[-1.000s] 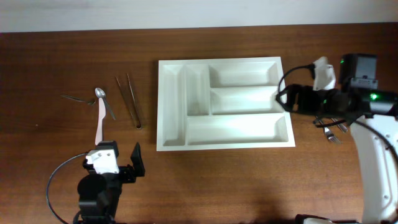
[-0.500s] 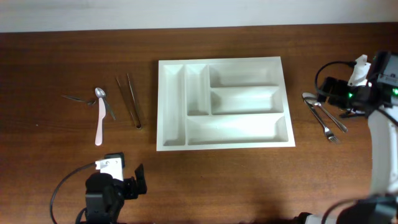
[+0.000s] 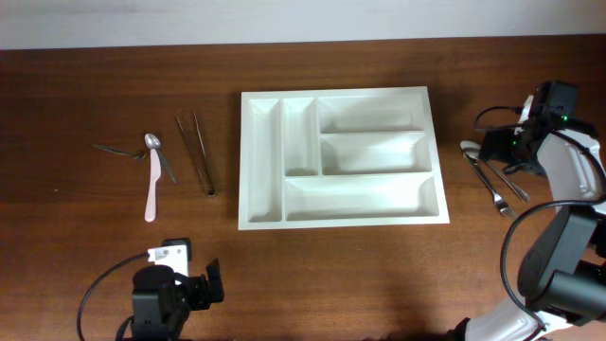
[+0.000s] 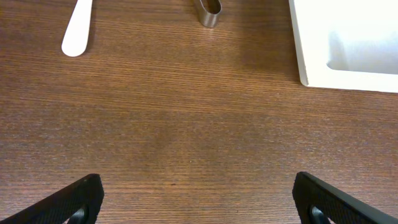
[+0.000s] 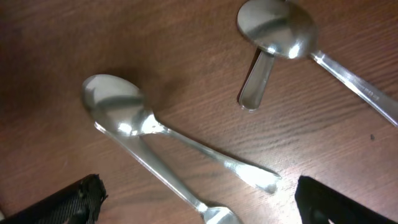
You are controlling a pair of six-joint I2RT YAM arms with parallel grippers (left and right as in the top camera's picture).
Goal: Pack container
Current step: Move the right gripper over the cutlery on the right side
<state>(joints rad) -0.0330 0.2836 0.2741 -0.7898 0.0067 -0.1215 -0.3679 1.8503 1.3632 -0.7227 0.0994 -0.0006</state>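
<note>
The white five-compartment container (image 3: 248, 170) lies in the table's middle with nothing in it; its corner shows in the left wrist view (image 4: 309, 56). My right gripper (image 3: 492, 150) is open and empty, low over a spoon (image 5: 118, 106) and a fork (image 5: 163, 179) right of the container; its jaws (image 5: 199, 202) straddle their handles. A second spoon (image 5: 277, 25) lies beyond. My left gripper (image 3: 187, 279) is open and empty near the front edge, its jaws (image 4: 199, 199) over bare wood.
Left of the container lie a metal utensil (image 3: 128, 149), a pink-handled utensil (image 3: 151, 185) and metal tongs (image 3: 197, 152). The pink handle's end (image 4: 76, 28) and the tongs' end (image 4: 209, 12) show in the left wrist view.
My right arm has swung right, away from the container's right edge, and now hangs over the cutlery there. My left arm has drawn back toward the front edge.
</note>
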